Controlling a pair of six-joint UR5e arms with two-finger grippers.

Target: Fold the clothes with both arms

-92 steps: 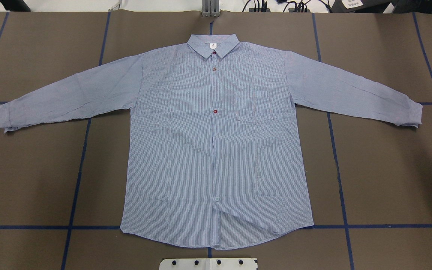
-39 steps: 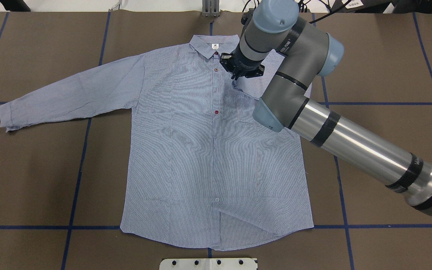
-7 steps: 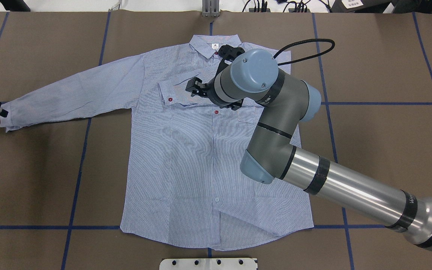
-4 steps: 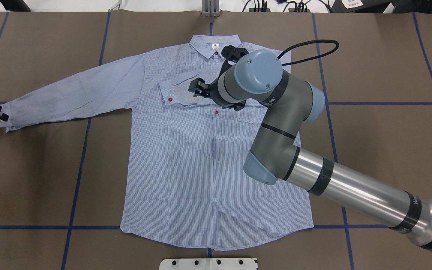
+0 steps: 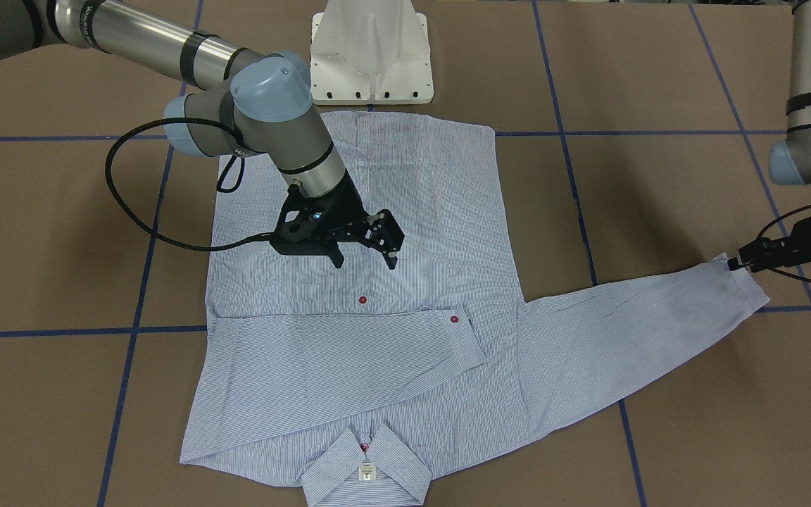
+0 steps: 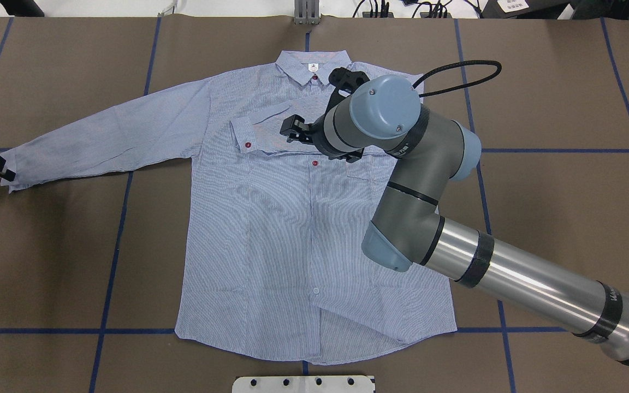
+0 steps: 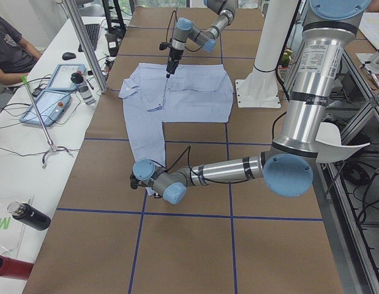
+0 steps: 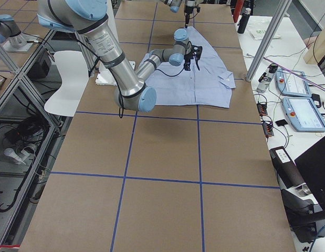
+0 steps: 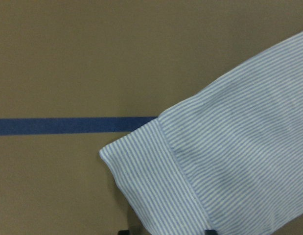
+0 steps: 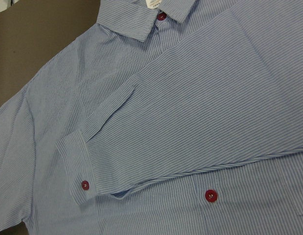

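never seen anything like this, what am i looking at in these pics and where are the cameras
This is a robot with two metal arms, each ending in a two-finger gripper, at a brown-covered table. Two pictures look down on it, one from behind the robot, one facing it; two look along it from its ends; two come from cameras on the wrists. A striped shirt lies flat, buttons up, one sleeve folded across the chest. The right gripper hangs open above the chest, holding nothing. The left gripper is at the cuff of the outstretched sleeve, seemingly open and not gripping yet.
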